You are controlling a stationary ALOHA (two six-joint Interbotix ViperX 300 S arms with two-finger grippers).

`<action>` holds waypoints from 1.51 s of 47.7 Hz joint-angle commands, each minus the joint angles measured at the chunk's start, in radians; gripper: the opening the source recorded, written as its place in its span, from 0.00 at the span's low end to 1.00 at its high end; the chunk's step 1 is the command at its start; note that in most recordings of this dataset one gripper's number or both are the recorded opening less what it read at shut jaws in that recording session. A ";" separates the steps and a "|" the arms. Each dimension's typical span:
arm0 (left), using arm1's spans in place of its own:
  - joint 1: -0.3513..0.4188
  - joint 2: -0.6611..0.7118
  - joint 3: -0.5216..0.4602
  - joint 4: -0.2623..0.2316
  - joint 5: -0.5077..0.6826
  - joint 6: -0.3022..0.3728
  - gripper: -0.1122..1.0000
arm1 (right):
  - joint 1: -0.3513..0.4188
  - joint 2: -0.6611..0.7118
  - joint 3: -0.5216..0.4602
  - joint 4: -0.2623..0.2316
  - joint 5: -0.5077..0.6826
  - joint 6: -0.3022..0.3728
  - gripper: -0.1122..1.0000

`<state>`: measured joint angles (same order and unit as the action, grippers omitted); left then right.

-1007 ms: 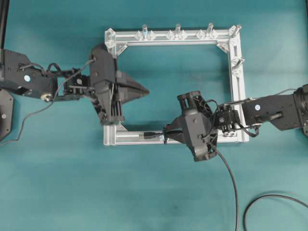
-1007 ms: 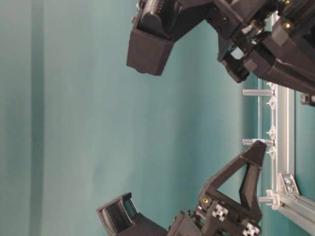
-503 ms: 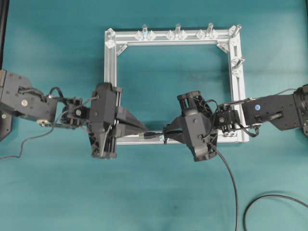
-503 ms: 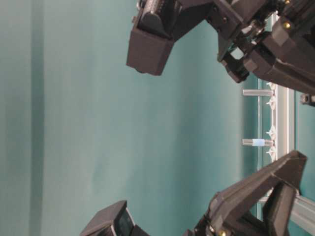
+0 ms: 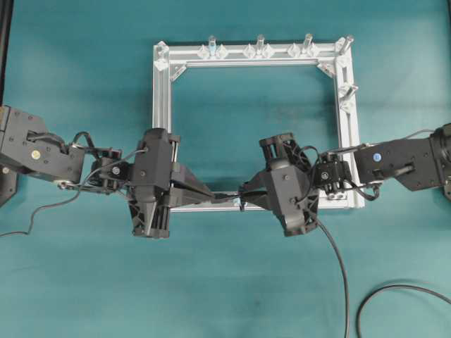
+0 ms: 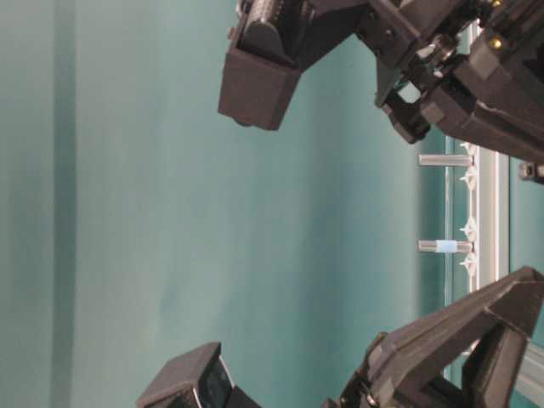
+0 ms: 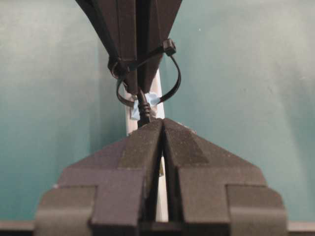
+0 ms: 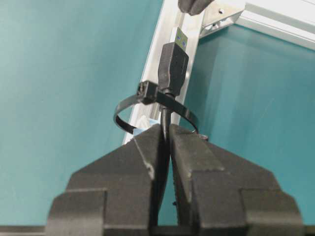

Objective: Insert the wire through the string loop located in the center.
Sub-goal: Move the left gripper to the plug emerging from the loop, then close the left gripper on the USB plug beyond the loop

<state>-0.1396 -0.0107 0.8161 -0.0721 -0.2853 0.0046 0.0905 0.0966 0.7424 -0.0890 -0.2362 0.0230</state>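
The wire (image 8: 173, 61) is a black cable ending in a plug with a yellowish metal tip. It passes through the string loop (image 8: 129, 102) tied on the frame's near bar (image 8: 165, 29). My right gripper (image 8: 165, 129) is shut on the cable just behind the loop. My left gripper (image 7: 162, 123) is shut, its tips right at the plug end (image 7: 143, 107), facing the loop (image 7: 176, 73). The left finger hides the plug's tip, and nothing shows clamped between the jaws. Overhead, the left gripper (image 5: 210, 195) and right gripper (image 5: 244, 196) point at each other over the bar.
The square aluminium frame (image 5: 162, 105) carries upright pegs (image 5: 260, 44) along its far bar and right side. The wire's slack (image 5: 340, 260) trails off from the right arm and curls at the lower right. Both arms crowd the table-level view.
My left arm swung down from the frame's left bar to the near bar, bringing its shut tips up to the plug. The right gripper and wire stayed put.
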 commanded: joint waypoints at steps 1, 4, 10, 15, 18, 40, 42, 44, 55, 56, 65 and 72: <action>0.002 -0.011 -0.026 0.003 0.026 -0.005 0.10 | -0.003 -0.014 -0.011 -0.002 -0.009 -0.002 0.16; 0.002 -0.006 -0.034 0.003 0.051 -0.005 0.10 | -0.003 -0.014 -0.011 -0.002 -0.009 -0.002 0.16; 0.002 0.014 -0.058 0.003 0.091 -0.006 0.21 | -0.003 -0.014 -0.009 -0.002 -0.009 -0.002 0.16; 0.002 0.031 -0.083 0.003 0.103 0.000 0.46 | -0.003 -0.014 -0.009 -0.003 -0.009 -0.002 0.16; 0.003 0.038 -0.097 0.005 0.104 0.003 0.60 | -0.003 -0.014 -0.009 -0.002 -0.009 -0.002 0.16; 0.002 0.054 -0.107 0.005 0.106 0.002 0.83 | -0.003 -0.014 -0.011 -0.002 -0.011 -0.002 0.16; 0.002 0.058 -0.106 0.005 0.106 0.002 0.83 | -0.003 -0.014 -0.011 -0.002 -0.011 -0.002 0.16; 0.003 0.067 -0.106 0.005 0.104 0.002 0.83 | -0.002 -0.014 -0.011 -0.002 -0.011 -0.002 0.16; 0.002 0.132 -0.121 0.005 0.104 -0.002 0.83 | -0.003 -0.014 -0.012 -0.002 -0.011 -0.002 0.16; 0.002 0.133 -0.120 0.005 0.106 0.000 0.83 | -0.002 -0.014 -0.014 -0.002 -0.011 -0.002 0.16; 0.003 0.129 -0.117 0.005 0.104 0.000 0.82 | -0.002 -0.014 -0.012 -0.003 -0.011 -0.002 0.16; 0.002 0.127 -0.124 0.005 0.106 0.000 0.80 | -0.003 -0.014 -0.009 -0.003 -0.011 -0.002 0.16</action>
<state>-0.1396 0.1365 0.7148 -0.0706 -0.1749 0.0046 0.0905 0.0966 0.7424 -0.0890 -0.2378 0.0230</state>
